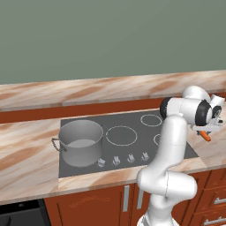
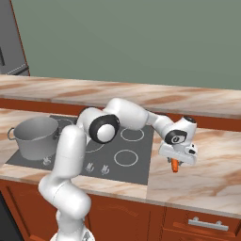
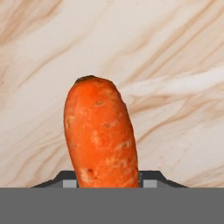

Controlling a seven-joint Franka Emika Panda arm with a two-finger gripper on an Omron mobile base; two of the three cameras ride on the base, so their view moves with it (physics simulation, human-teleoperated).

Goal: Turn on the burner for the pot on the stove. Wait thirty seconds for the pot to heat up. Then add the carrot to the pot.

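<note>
The grey pot [image 1: 80, 143] [image 2: 35, 136] stands on the left burner of the dark stove [image 1: 132, 121] [image 2: 141, 150]. The orange carrot [image 1: 205, 136] [image 2: 175, 165] [image 3: 101, 135] is over the marble counter just right of the stove. My gripper [image 1: 204, 132] [image 2: 176, 162] [image 3: 109, 182] points down at that spot, shut on the carrot. In the hand view both fingertips press against the carrot's near end, and its far end points toward the counter. I cannot tell whether the carrot still touches the counter.
A row of silver knobs [image 1: 123, 159] [image 2: 96, 167] lines the stove's front edge. The marble counter [image 1: 26, 154] [image 2: 202, 174] runs on both sides of the stove, with a raised ledge and green wall behind. Wooden drawers [image 2: 202, 223] sit below.
</note>
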